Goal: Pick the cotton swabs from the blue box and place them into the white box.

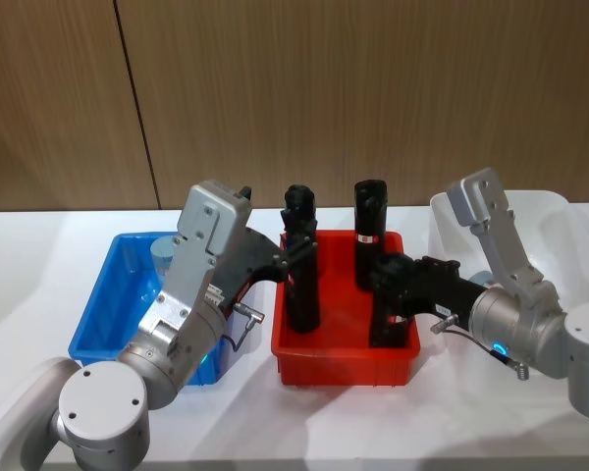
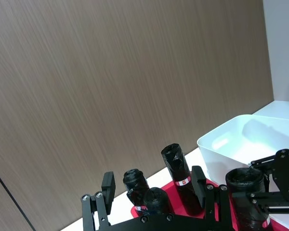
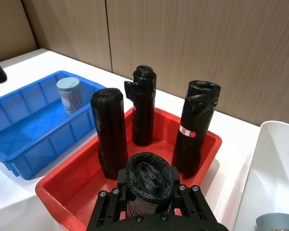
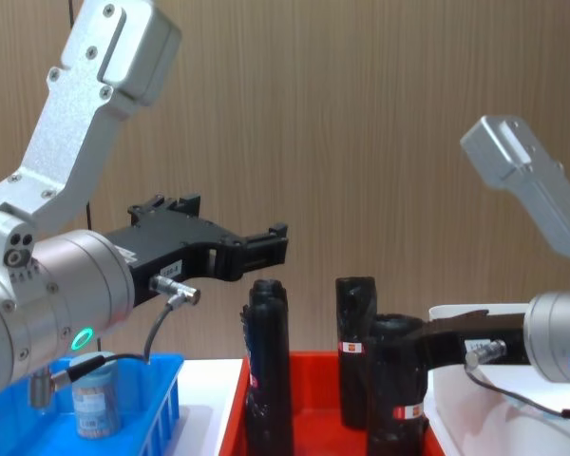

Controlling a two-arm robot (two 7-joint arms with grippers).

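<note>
Over the red tray [image 1: 346,370] both arms reach. Left claw [image 2: 154,192] hangs spread above the 4 black rolls [image 3: 143,106], holding nothing. Right claw [image 3: 149,190] is pinching 1 roll [image 3: 149,183]. 1 cotton swabs jar [image 3: 69,95] stands in the blue box [image 3: 24,144]; another jar [image 3: 278,222] sits in the white box [image 3: 274,159].

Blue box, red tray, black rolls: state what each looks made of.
Blue box: seemingly rigid moulded plastic, with ribbed walls and a slight sheen. Red tray: likely glossy smooth plastic, catching highlights. Black rolls: probably thin plastic film, crinkled and bunched at the tops, with red-and-white paper-like labels.
</note>
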